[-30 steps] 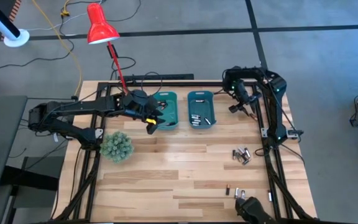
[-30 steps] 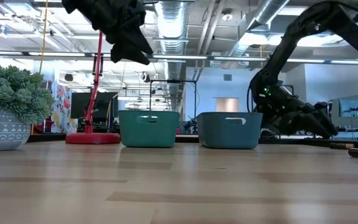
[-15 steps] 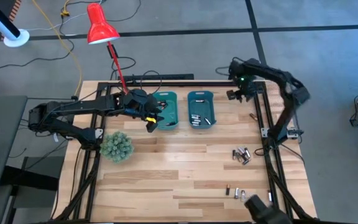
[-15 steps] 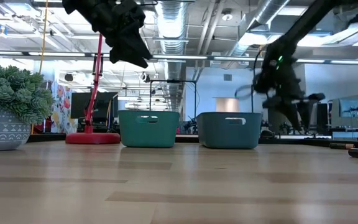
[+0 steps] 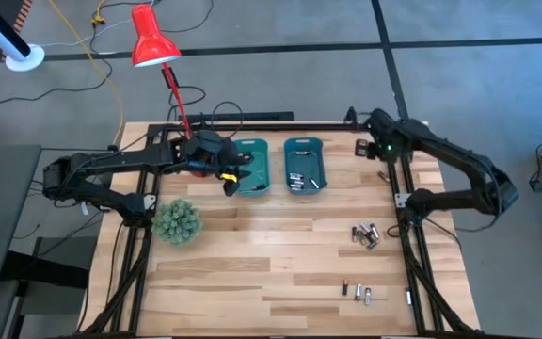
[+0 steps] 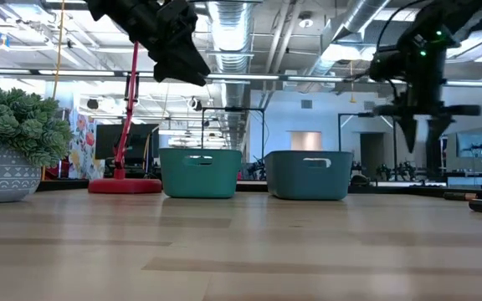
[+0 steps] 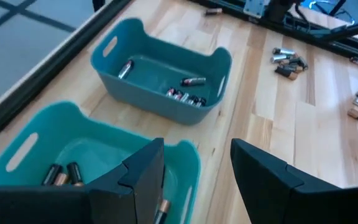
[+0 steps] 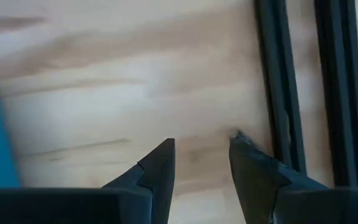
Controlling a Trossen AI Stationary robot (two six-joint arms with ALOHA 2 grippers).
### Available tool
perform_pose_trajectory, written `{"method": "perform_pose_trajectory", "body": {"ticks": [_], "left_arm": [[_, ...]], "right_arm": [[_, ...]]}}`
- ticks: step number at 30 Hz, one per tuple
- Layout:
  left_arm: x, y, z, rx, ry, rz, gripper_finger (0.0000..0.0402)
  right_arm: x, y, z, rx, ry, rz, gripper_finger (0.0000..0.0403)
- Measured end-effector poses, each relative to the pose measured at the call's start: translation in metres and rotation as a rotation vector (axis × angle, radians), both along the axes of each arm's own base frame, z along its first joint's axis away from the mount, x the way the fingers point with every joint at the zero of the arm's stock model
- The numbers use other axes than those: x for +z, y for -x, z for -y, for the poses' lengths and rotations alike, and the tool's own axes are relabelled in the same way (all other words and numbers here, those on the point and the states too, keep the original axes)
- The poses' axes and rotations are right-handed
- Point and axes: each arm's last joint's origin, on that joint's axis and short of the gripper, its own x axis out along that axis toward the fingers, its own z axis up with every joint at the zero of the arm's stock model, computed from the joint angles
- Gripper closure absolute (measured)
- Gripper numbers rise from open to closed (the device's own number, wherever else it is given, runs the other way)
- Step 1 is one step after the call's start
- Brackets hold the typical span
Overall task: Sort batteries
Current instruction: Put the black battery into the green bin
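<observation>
- The left tool (image 5: 231,182) hangs over the near corner of the green-teal bin (image 5: 251,168), fingers parted with nothing between them; in its wrist view the gap shows only that bin's rim and bare bench (image 7: 272,124)
- That tool has drawn slightly back toward the red lamp (image 5: 153,42) over the last second, though it is still over the same bin
- The right tool (image 5: 363,146) has lifted and turned almost in place and now hangs high, pointing down, beside the black frame rail; its fingers stand part open and empty, with only wood under them in the wrist view
- Batteries already lie in both bins: a few beneath the left tool, more in the blue-teal bin (image 5: 303,165) just past it
- Most loose batteries remain well away from both tools: a cluster (image 5: 365,234) near the right rail and a smaller group (image 5: 358,292) by the front edge
- Judgement: the left arm looks finished with a drop, and the right arm appears to be repositioning for another pick, so sorting is only partly done, with the loose cells to collect
</observation>
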Motion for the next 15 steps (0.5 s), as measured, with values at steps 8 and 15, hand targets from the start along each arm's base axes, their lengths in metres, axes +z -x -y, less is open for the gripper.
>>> {"method": "perform_pose_trajectory", "body": {"ticks": [8,15], "left_arm": [[0.002,-0.001,0.000,-0.013,-0.028,0.017,0.0219],[0.002,0.002,-0.009,0.000,-0.059,0.007,0.0219]], "right_arm": [[-0.055,0.024,-0.021,-0.235,-0.099,-0.038,0.0237],[-0.072,0.022,-0.018,-0.213,-0.021,0.032,0.0237]]}}
